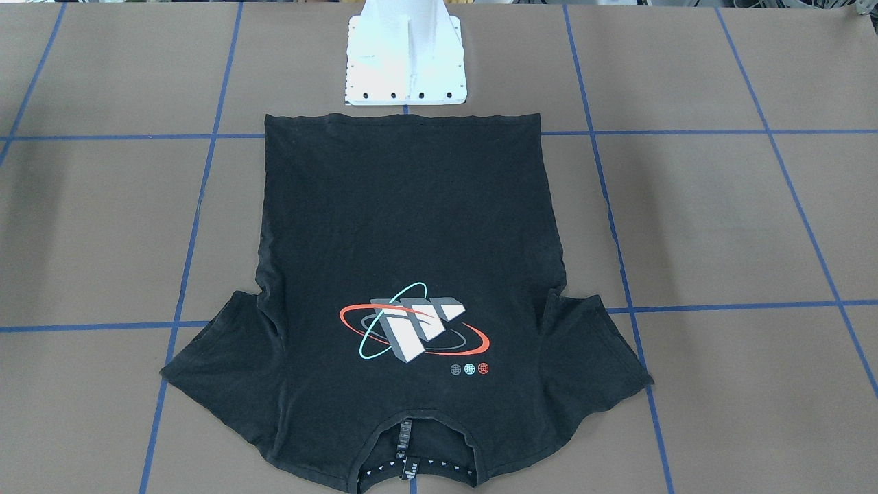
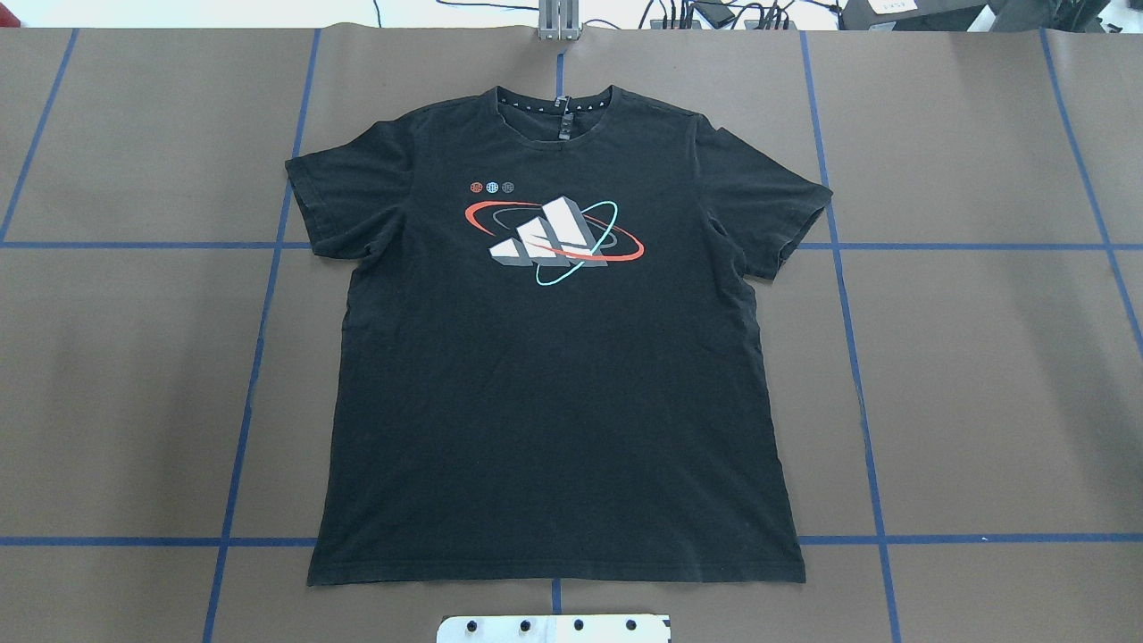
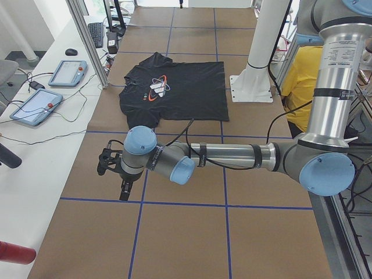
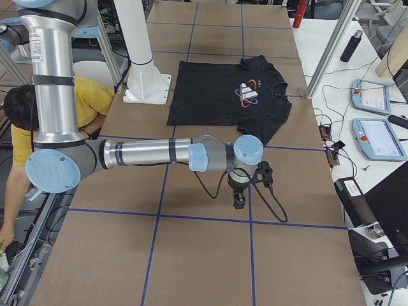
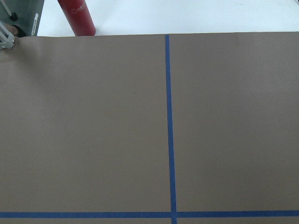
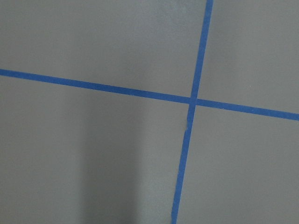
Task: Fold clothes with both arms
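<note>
Here, from across the table (image 1: 720, 219), we see the black T-shirt (image 1: 411, 226) lying flat, print up, its hem near the white pedestal base (image 1: 405, 68) and its collar at the view's bottom edge. From overhead, we find the T-shirt spread in the middle of the table, both sleeves out.

From the table's left end, we see the left arm (image 3: 232, 156) stretched low over the table. Its left gripper (image 3: 123, 192) points down, well apart from the T-shirt, and we cannot tell whether its fingers are parted. From the right end, the right arm (image 4: 146, 153) reaches out likewise, and the right gripper (image 4: 240, 201) leaves us just as unsure.

The left wrist camera shows us blue tape lines (image 5: 169, 126) and a red bottle (image 5: 77, 16), and the right wrist camera shows only tape lines.
</note>
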`<move>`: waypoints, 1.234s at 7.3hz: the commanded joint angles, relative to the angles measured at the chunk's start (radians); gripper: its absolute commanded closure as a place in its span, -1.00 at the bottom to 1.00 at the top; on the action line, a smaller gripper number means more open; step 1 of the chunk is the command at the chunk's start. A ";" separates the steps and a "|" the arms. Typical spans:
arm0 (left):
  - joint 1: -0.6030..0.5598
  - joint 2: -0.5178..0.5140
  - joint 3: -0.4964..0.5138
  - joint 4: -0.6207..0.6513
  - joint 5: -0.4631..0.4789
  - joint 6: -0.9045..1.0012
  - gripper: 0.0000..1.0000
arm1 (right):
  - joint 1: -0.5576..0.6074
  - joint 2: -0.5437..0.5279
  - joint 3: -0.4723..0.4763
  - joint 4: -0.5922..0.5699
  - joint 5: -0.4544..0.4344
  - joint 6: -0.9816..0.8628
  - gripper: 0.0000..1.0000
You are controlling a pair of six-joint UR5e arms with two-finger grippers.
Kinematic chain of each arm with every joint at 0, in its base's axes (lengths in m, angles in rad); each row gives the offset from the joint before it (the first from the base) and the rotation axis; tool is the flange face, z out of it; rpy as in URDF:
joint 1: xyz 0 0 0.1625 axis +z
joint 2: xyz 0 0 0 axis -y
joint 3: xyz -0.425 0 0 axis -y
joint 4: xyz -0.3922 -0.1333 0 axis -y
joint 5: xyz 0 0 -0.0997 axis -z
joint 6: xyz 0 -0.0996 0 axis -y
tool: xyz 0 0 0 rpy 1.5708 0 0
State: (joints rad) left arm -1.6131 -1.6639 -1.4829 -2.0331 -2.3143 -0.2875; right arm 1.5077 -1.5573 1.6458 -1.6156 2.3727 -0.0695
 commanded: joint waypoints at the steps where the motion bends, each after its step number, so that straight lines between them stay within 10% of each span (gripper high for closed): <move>1: 0.002 0.037 -0.016 -0.015 -0.017 0.001 -1.00 | -0.001 -0.001 0.002 0.002 0.003 -0.001 -1.00; 9: 0.002 0.068 -0.073 0.008 -0.080 -0.010 -1.00 | -0.014 -0.004 -0.009 0.034 0.013 0.010 -1.00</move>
State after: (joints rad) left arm -1.6112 -1.6017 -1.5554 -2.0208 -2.3900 -0.2974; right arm 1.4991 -1.5603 1.6448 -1.6050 2.3838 -0.0620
